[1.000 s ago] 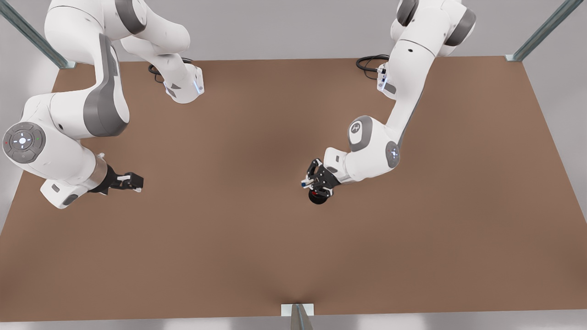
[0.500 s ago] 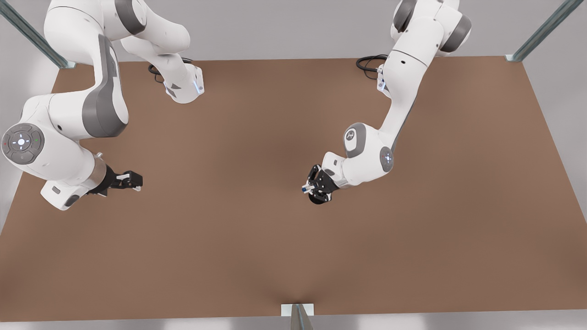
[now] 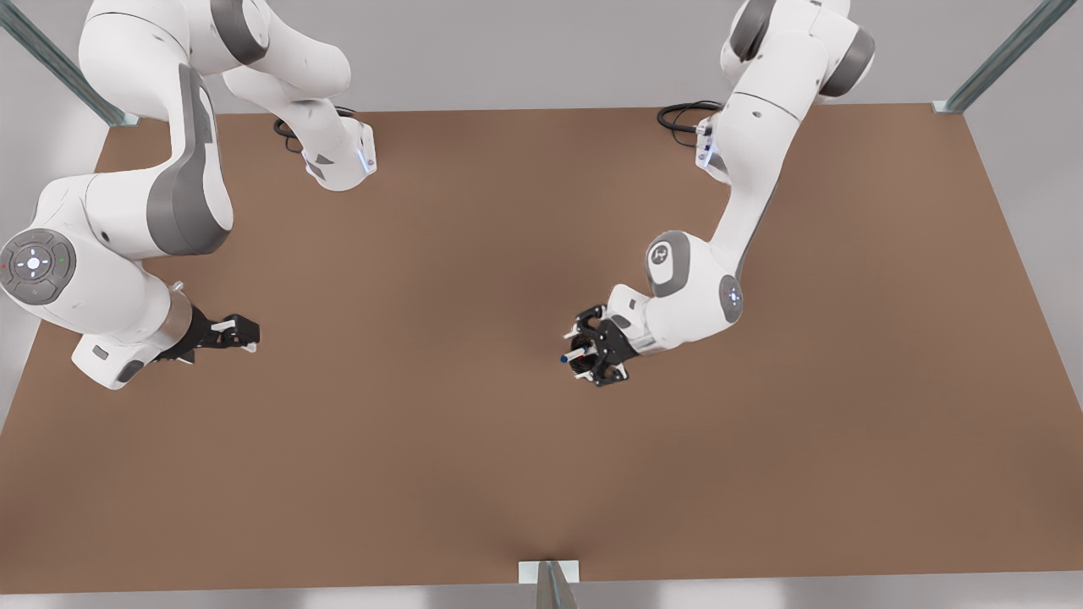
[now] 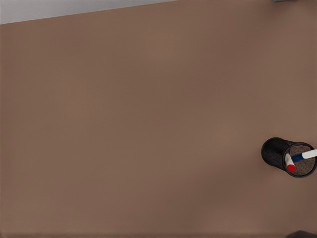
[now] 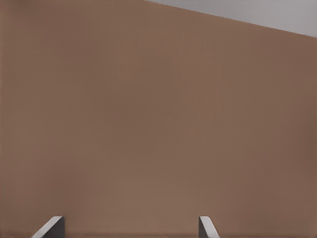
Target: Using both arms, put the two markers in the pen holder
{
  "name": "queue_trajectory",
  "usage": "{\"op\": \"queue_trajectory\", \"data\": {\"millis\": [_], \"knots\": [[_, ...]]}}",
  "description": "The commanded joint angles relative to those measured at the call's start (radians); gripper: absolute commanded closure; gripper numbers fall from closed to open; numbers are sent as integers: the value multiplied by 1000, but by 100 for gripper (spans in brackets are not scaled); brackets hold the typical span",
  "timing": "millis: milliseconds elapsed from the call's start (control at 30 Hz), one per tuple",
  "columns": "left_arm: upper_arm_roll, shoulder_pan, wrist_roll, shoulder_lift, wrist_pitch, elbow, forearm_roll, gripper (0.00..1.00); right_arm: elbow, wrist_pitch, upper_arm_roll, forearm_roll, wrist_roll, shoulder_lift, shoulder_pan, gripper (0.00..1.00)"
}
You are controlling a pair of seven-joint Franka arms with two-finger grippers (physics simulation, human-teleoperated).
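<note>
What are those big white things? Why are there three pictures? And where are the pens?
Those are two robot arms with pinching claws. The big picture looks down on the brown table. The other two pictures come from little cameras on the arms' wrists. The left claw is open over the black cup. Its camera shows the red pen and the blue pen inside the cup. The right claw, also open, waits near the table's edge, holding nothing.

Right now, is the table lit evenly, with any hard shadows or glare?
Front view: table evenly lit, a soft darker patch mid-table, no hard shadow under the left gripper over the pen holder or the waiting right gripper. Left wrist view: no glare on pen holder. Right wrist view: flat, shadowless brown.
</note>
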Motion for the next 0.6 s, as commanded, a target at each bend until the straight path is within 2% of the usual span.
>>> {"op": "queue_trajectory", "data": {"millis": [0, 67, 100, 133, 200, 400, 467, 500, 567], "knots": [[12, 70, -270, -6, -314, 120, 131, 0, 0, -1, 0, 1, -28, -1, 0, 0], [13, 119, -476, -9, -459, 214, 324, 0, 0, -1, 2, 1, -28, -1, 0, 0], [35, 173, -787, -9, -610, 278, 491, 0, 0, -1, 2, 1, -28, -1, 0, 0], [85, 187, -941, -26, -682, 294, 576, 0, 0, -1, 2, 1, -28, -1, 0, 0], [138, 185, -1234, -46, -724, 324, 860, 0, 0, -1, 2, 1, -28, -1, 0, 0], [205, 191, -1357, -144, -774, 334, 863, 0, 0, -1, 2, 1, -28, -1, -2, 0], [202, 217, -1347, -284, -731, 177, 858, 0, 0, 0, 2, 1, -28, 0, -2, 0], [201, 217, -1346, -374, -616, 38, 860, 0, 0, 0, 2, 1, -28, 0, -2, 0], [194, 216, -1346, -391, -607, 13, 861, 0, 0, 0, 2, 1, -28, 0, -2, 0]]}}
